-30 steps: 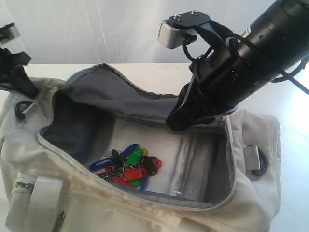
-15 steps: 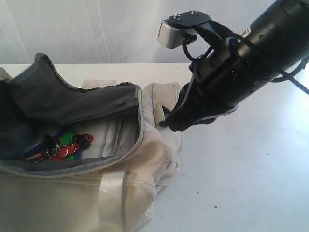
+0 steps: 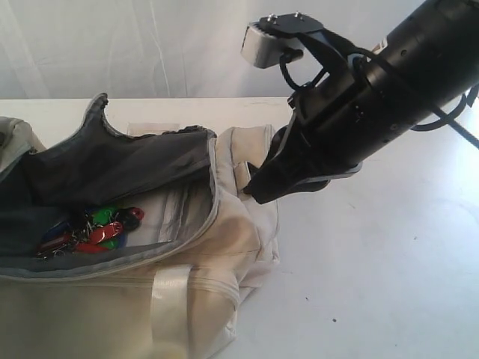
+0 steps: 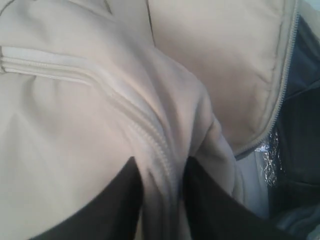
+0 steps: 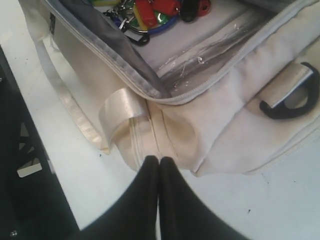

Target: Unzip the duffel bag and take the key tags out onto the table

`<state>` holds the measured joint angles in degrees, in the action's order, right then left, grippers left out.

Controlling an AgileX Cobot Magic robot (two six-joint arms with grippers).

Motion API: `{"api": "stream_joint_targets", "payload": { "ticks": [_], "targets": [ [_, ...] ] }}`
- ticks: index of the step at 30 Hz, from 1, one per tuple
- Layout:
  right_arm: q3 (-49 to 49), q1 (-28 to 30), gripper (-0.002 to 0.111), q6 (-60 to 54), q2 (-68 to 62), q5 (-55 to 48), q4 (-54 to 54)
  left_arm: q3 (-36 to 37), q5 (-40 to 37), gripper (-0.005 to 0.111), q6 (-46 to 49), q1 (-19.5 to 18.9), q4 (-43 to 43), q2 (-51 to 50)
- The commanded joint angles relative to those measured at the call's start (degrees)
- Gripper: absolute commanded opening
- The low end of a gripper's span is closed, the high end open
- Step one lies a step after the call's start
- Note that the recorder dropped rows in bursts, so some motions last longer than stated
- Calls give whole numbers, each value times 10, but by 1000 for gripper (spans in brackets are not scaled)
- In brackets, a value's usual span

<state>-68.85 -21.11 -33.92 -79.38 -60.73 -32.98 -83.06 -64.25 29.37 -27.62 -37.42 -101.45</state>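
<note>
duffel bag [image 3: 224,224] unzipped, key tags [image 3: 93,230] inside | left gripper [image 4: 162,185] opening at its fabric | right gripper [image 5: 159,167] fingers pressed together, empty

Bright, even light; soft shadows under duffel bag [image 3: 232,224]; left wrist view blurry.

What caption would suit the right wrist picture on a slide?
Shut right gripper beside the unzipped duffel bag, key tags lying inside.

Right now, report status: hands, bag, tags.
Left hand opening on duffel bag fabric. Right hand shut by bag's end. Bag unzipped, key tags inside, uncovered.
</note>
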Motion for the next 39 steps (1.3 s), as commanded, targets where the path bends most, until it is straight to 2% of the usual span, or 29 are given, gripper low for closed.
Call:
{"api": "stream_joint_targets", "payload": {
  "ticks": [1, 5, 10, 14, 15, 18, 19, 22, 25, 29, 32, 39],
  "targets": [
    [3, -2, 0, -31, 4, 1, -28, -25, -37, 58, -2, 4, -14, 15],
    [3, -2, 0, -40, 3, 19, -50, -55, -32, 61, -8, 4, -14, 45],
    [3, -2, 5, -79, -17, 47, -101, -95, 1, 55, -11, 4, -14, 107],
    [-24, -22, 22, -85, -86, 90, -113, -112, 21, 35, -11, 4, -9, 188],
    [-47, -34, 31, -84, -120, 100, -113, -112, 0, 27, -7, 4, -7, 210],
    [-83, -50, 47, -83, -170, 111, -113, -111, -48, 18, -5, 4, -7, 233],
    [-105, -64, 53, -83, -198, 111, -113, -98, -57, 12, -3, 4, -13, 251],
    [-155, -98, 53, -80, -257, 111, -110, -43, -57, 1, 24, 4, -39, 294],
    [-219, -114, 57, 1, -343, 121, -77, 50, -57, 0, 70, 4, -84, 346],
    [-278, -119, 67, -6, -422, 129, -74, 154, -38, 0, 116, 4, -118, 394],
    [-313, -129, 71, -21, -459, 135, -73, 205, -20, 0, 134, 4, -119, 414],
    [-389, -156, 71, -16, -505, 170, -1, 286, 12, 0, 170, 4, -119, 442]
  ]
}}
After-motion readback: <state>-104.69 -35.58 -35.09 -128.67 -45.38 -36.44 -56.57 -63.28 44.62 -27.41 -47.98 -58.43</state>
